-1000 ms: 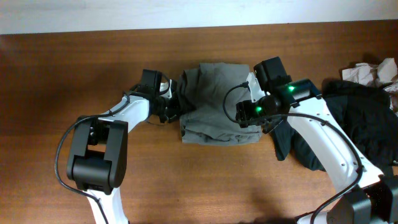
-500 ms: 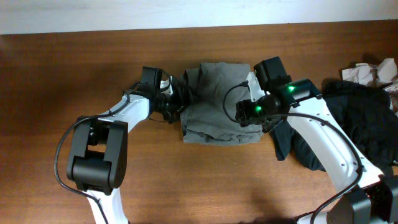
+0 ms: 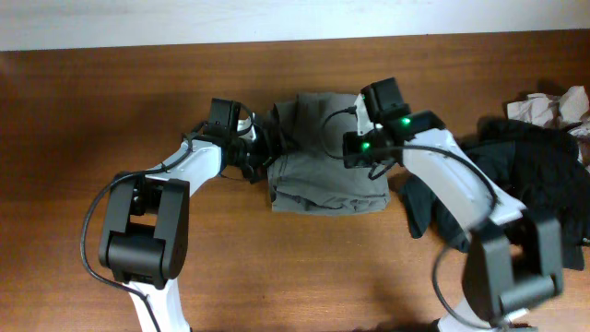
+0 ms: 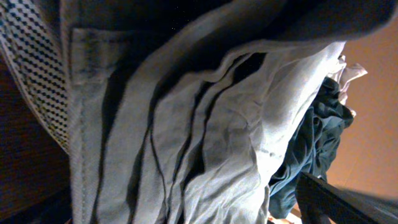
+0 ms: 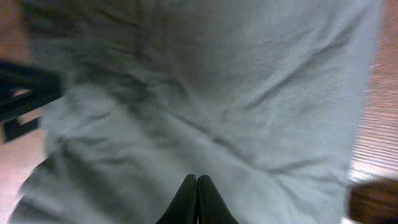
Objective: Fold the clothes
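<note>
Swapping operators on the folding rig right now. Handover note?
Left hand: at the left edge of the gray garment, buried in cloth; it's open.
Right hand: shut, nothing seen between the tips, over the garment's top surface; contact unclear.
Gray garment: mid-table, folded into a rough rectangle, upper-left corner bunched.
Dark clothes pile: right side of the table, unfolded.
Done: gray garment mostly folded.
Left: probably tidy that corner, then fold the dark pile.

I'm looking straight down at the table [image 3: 92, 111] from overhead — both wrist cameras are crowding the same grey garment [image 3: 318, 171].
</note>
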Controlling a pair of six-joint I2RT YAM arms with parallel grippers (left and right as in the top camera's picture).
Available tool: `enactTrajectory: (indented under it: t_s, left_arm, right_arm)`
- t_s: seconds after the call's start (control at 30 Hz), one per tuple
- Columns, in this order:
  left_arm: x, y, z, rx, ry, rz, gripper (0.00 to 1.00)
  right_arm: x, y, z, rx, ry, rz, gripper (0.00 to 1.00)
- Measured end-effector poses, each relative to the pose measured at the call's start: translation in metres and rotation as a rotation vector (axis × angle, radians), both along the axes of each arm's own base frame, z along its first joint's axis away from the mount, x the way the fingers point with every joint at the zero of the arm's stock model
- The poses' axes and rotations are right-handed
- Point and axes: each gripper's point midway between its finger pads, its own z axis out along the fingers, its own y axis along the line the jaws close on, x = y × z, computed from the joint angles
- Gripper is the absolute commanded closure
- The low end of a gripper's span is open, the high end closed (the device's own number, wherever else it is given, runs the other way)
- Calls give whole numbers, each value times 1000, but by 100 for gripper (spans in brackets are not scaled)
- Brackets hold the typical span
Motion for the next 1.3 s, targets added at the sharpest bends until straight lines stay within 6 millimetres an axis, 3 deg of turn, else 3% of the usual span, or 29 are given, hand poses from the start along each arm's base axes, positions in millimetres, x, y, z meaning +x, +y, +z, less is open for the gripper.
enactTrajectory:
  t_s: [0.23,0.57,0.87,0.97,1.23,1.3]
  left_arm:
    - [-6,1,-2,15,-5,-40,1]
    - [-18,17,-3,13,18,-89,1]
    - [-10,13,0,-17,-69,-128,1]
    - [-5,7,-1,-58,-108,-150,7]
    - [-5,-6,-2,-265,-147,-231,11]
    - [-6,-8,-2,-299,-152,-244,16]
  right_arm:
    - [5,10,-44,52,108,-89,96]
    - [3,13,-70,82,199,-194,96]
    - [0,15,-76,99,229,-214,96]
    - [0,16,-76,105,233,-212,96]
    - [-1,18,-76,113,238,-209,96]
    - [-1,18,-76,113,238,-209,96]
